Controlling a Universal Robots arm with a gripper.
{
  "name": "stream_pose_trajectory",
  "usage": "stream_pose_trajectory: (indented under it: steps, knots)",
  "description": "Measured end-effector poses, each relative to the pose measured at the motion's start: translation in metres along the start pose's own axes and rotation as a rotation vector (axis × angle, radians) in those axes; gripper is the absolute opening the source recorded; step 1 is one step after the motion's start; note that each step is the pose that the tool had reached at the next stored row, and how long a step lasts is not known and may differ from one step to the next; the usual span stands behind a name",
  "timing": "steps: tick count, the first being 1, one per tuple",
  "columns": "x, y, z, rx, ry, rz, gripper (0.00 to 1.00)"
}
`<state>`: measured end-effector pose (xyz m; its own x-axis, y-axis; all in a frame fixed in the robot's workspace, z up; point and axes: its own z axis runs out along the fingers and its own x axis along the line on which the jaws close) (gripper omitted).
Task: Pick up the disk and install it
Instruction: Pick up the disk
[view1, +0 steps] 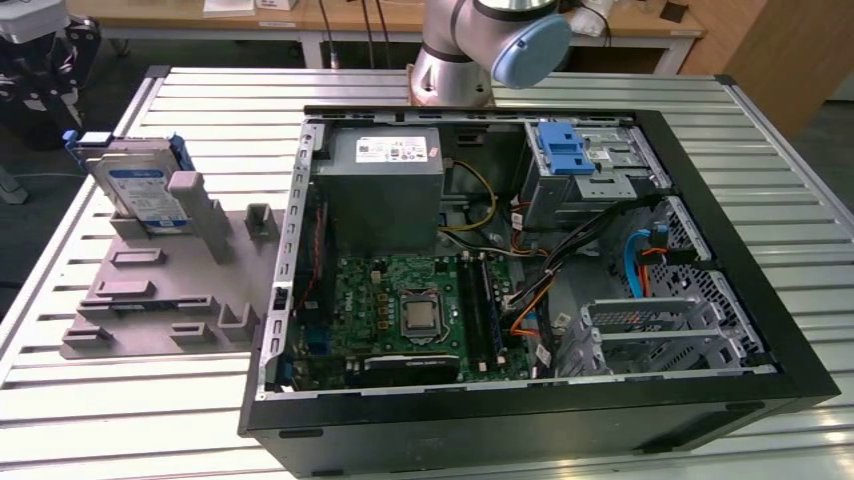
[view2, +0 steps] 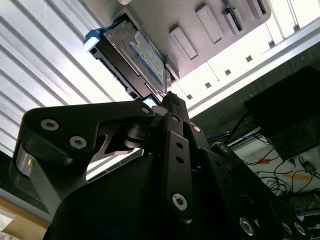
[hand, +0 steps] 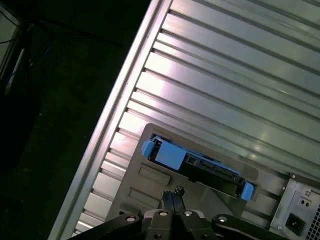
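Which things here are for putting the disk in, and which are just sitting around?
For the job:
- the disk, standing in its grey holder
- the pincer, pointing towards the disk
- the open computer case

Just there:
- the big grey box
- the green board
- the wires
- the slatted table

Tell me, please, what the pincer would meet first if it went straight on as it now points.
Probably the disk, standing on edge in the grey holder; the pincer aims at its blue-framed edge. Depth is unclear, so it may meet the holder instead.
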<state>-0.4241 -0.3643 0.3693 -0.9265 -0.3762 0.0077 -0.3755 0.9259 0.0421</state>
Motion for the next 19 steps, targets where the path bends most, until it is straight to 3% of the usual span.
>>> stream_pose_trajectory:
  steps: [9,19]
  knots:
    - [0.0000,0.0000,0.0000,0.0004,0.0015,-0.041,0.11]
    - [0.0000,0.0000,0.0000,0.0011,0.0043,-0.117,0.11]
